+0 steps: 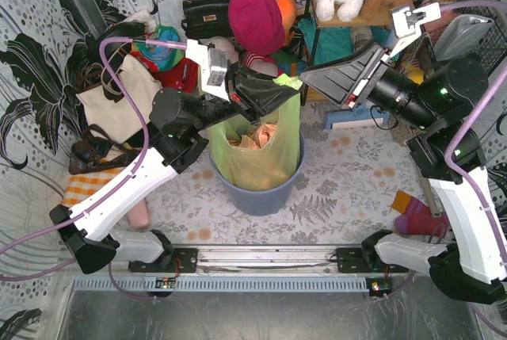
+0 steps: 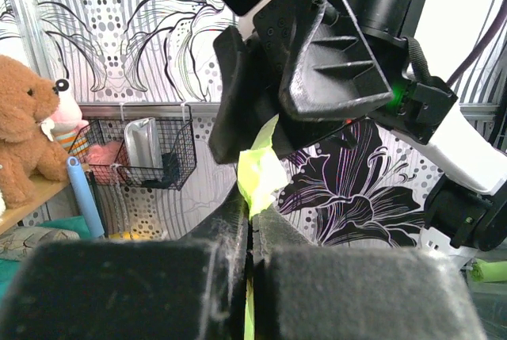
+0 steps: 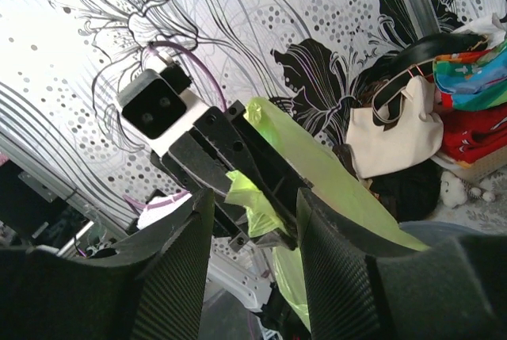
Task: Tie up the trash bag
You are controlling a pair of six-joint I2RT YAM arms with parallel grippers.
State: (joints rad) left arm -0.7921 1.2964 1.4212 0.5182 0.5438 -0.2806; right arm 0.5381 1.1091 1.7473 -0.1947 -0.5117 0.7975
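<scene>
Standing in the bin (image 1: 265, 196) at the middle of the table (image 1: 348, 158), the trash bag (image 1: 253, 158) is stretched upward by its top flap. That flap is clamped in the left gripper (image 2: 249, 215); the right gripper (image 1: 310, 78) is closing on it.

the trash bag (image 1: 255, 156) stands in the bin (image 1: 263, 196), between tote bag (image 1: 119, 108) left and sock (image 1: 416, 217) right.
</scene>
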